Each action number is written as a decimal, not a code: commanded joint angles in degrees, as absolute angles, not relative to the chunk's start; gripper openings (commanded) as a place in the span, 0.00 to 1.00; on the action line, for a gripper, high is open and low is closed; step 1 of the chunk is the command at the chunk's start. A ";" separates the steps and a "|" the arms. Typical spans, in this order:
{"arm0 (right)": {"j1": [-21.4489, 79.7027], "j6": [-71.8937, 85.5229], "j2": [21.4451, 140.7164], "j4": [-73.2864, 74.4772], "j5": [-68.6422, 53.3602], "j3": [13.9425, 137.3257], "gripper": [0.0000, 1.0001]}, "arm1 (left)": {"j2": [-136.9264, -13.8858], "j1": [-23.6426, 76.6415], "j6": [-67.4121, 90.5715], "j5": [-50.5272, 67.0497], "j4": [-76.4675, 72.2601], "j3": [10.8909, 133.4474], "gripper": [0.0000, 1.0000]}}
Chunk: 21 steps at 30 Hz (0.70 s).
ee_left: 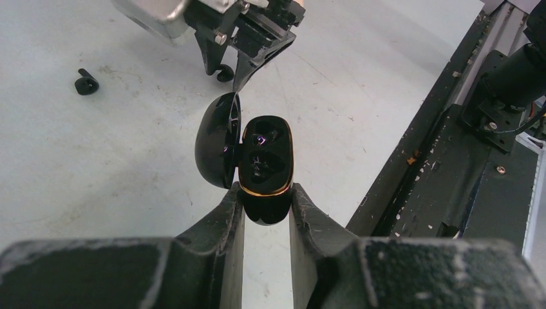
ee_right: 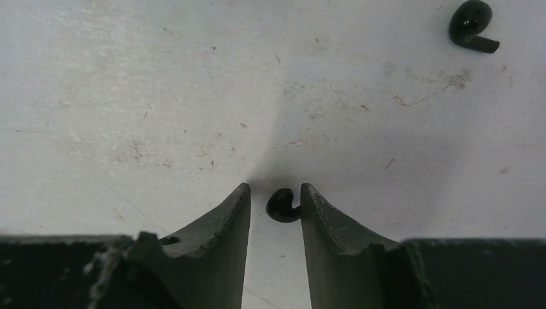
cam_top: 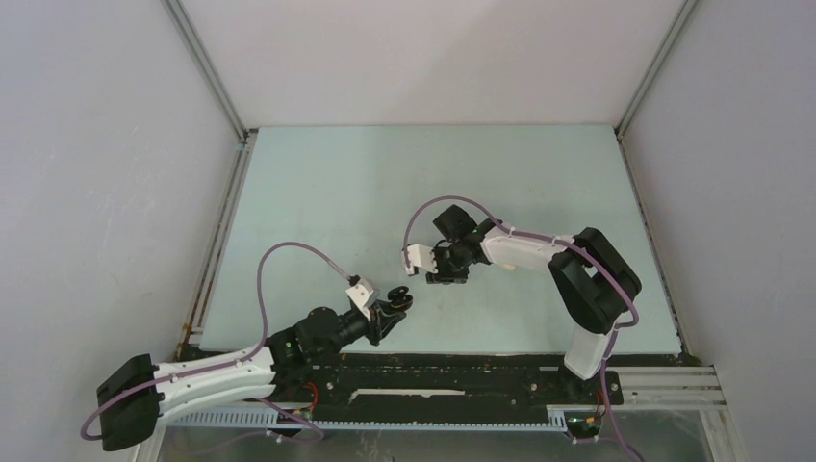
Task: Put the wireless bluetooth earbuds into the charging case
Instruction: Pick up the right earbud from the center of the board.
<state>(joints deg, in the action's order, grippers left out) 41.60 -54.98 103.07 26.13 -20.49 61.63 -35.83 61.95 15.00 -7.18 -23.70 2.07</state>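
The left claw (ee_left: 266, 190) is pinching the black charging case (ee_left: 265, 161) tight by its bottom end, so most of the case sticks out past the fingertips. Its lid (ee_left: 216, 138) stands open to one side, and the dark hollows inside show, with a gold ring around them.

The right claw (ee_right: 275, 188) points down at the table (ee_right: 129, 96), just beyond the open end of the case. Its two fingers are spread a little, with one tiny black earbud (ee_right: 282, 206) between them. The earbud touches one finger, and there is a small gap to the other, so it is not squeezed.

A second earbud (ee_right: 473, 26), also black, lies on the table well away from the right claw, out past its fingertips and off to one side.
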 commanded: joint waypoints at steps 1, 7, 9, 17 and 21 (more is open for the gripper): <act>42.04 -55.99 104.37 26.64 -18.43 63.93 0.37 | -35.29 61.70 15.29 -6.92 -26.69 3.65 0.00; 42.03 -55.81 105.34 27.49 -17.31 64.61 0.36 | -35.07 61.70 15.38 -6.78 -26.68 3.52 0.00; 41.99 -56.08 105.78 28.84 -17.19 65.25 0.37 | -35.07 61.70 15.46 -6.61 -26.70 3.60 0.00; 41.31 -55.45 107.84 34.52 -17.48 68.87 0.34 | -35.07 61.70 15.73 -6.31 -26.71 3.60 0.01; 39.88 -51.90 108.94 37.08 -20.07 71.89 0.24 | -34.98 61.70 15.90 -6.33 -26.70 3.56 0.00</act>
